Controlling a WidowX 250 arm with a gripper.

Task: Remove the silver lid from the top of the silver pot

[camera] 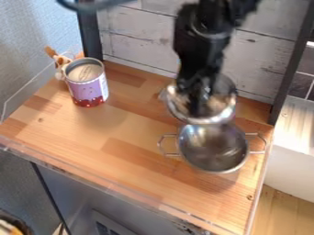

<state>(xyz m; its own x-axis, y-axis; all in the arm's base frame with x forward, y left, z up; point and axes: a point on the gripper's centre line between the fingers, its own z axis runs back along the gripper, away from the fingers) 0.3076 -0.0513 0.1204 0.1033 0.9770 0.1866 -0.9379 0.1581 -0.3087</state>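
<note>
Gleaming round silver lid (221, 111)

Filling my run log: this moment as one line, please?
black gripper at round silver lid | round silver pot uncovered | lid off

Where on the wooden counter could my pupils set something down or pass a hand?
Bare wood on the counter runs between the can and the pot, down to the front edge. A smaller patch lies between pot and front right corner. It is crowded behind the pot, around gripper and lid.
</note>
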